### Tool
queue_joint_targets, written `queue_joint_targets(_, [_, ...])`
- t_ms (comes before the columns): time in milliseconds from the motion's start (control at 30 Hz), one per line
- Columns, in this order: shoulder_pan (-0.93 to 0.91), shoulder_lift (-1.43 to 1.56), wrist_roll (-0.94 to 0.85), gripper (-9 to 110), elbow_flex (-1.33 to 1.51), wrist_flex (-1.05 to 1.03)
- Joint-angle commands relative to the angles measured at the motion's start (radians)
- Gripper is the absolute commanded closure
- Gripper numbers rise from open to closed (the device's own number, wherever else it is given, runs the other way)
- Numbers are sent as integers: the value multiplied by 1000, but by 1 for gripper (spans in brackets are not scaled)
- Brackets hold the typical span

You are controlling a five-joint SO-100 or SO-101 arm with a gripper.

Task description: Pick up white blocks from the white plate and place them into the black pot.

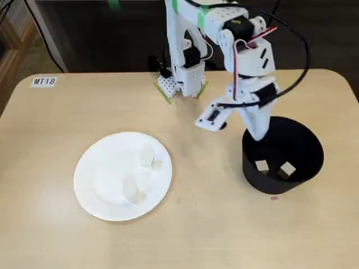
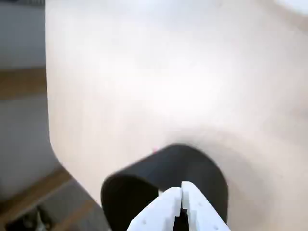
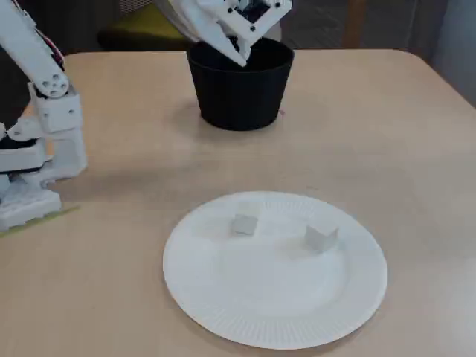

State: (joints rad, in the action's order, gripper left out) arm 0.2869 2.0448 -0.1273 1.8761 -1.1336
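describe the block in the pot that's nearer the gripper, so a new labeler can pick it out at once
In a fixed view, start at the black pot on the right side of the table, where the gripper hangs at the pot's left rim. Two white blocks lie on its floor. The one wanted is the left block, directly below the gripper; its neighbour sits further right.

A lab or classroom: table (image 1: 67, 129) labelled "MT18" (image 1: 44, 82)

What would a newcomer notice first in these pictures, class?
The white arm's gripper hangs shut at the rim of the black pot, right of the table's centre, with two white blocks inside. Left of it sits the white plate, more blocks on it.
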Motion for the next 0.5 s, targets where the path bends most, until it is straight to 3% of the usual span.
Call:
queue_joint_targets(0, [-130, 28, -20, 104, -20, -41])
queue_joint_targets(467, [-425, -222, -680, 104, -34, 124])
